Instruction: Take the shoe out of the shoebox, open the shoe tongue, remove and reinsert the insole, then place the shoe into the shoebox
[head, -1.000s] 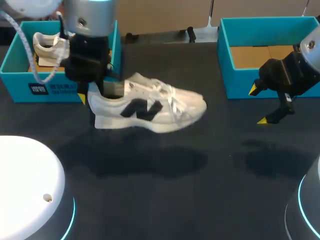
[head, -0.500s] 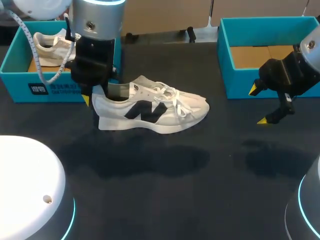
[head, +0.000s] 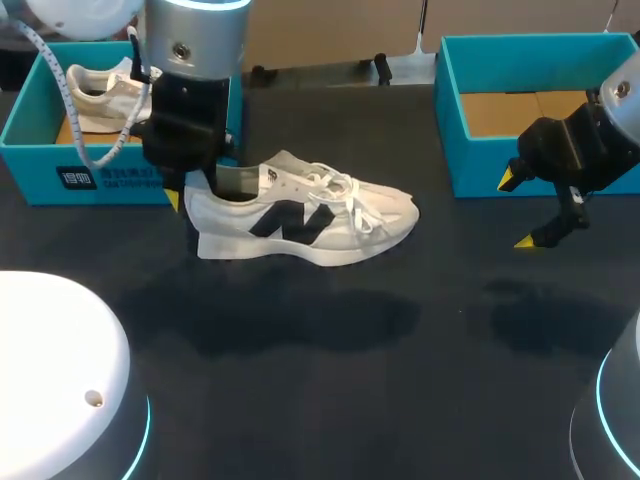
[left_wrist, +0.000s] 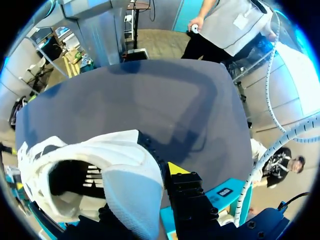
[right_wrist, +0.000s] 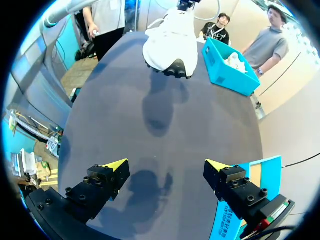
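Observation:
A white shoe (head: 300, 222) with a dark side logo hangs above the dark table, toe pointing right. My left gripper (head: 195, 190) is shut on its heel, one finger inside the opening and one yellow-tipped finger (left_wrist: 177, 169) outside. In the left wrist view the heel collar (left_wrist: 125, 190) fills the space between the fingers. The right wrist view has the shoe (right_wrist: 170, 47) toe-on, far ahead of my right gripper (right_wrist: 166, 165). That right gripper (head: 515, 210) hangs open and empty in front of the right teal shoebox (head: 480, 165).
A second white shoe (head: 100, 95) lies in the left teal shoebox (head: 100, 180), just behind my left arm; this box (right_wrist: 230, 67) also shows in the right wrist view. The right box has a bare cardboard floor. White round bases sit at both near corners.
The left arm shifted the shoe a little to the right and levelled it, then held still. The right arm has not moved.

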